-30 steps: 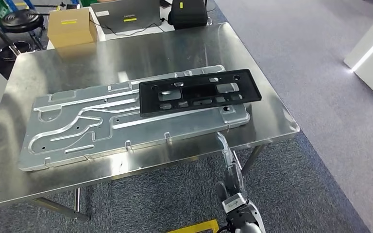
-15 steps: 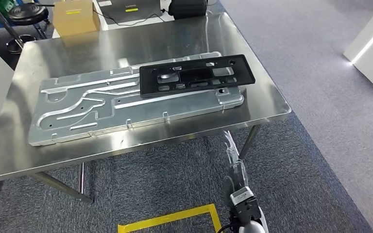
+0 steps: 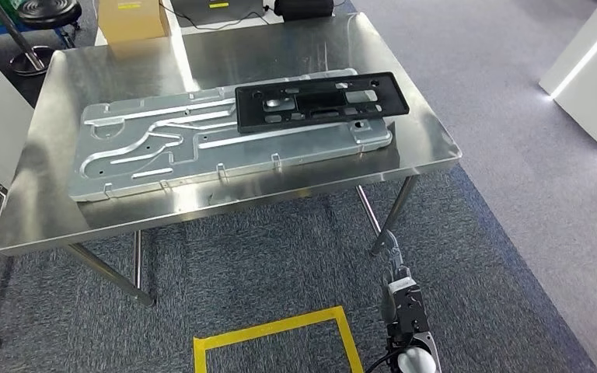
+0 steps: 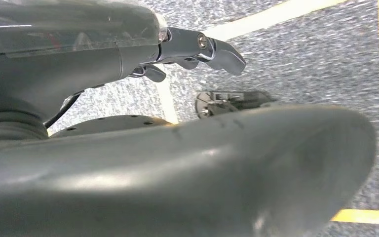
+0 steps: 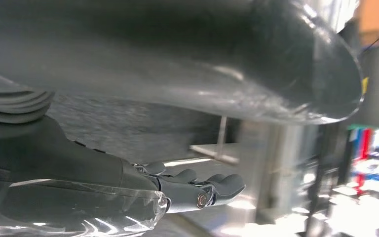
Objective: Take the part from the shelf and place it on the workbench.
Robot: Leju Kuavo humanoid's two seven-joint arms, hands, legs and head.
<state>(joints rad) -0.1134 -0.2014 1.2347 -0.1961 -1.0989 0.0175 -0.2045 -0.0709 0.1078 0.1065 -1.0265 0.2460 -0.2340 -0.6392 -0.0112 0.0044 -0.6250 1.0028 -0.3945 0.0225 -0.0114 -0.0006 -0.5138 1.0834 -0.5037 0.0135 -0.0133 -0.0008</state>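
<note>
We see the black part [image 3: 321, 102] lying on the silver plate [image 3: 225, 144] on the counter [image 3: 62, 210]; our right hand [image 3: 391, 247] hangs empty, fingers loose; left hand [image 4: 197, 49] likewise empty, fingers apart.

The part [image 3: 322, 101] I see is a long black plastic frame with rectangular cutouts and small round holes, lying flat on my workbench [image 3: 225, 206]. It rests on the far right end of a large silver plate [image 3: 202, 148], its right end jutting slightly past the plate's edge. The workbench is bare shiny steel.
</note>
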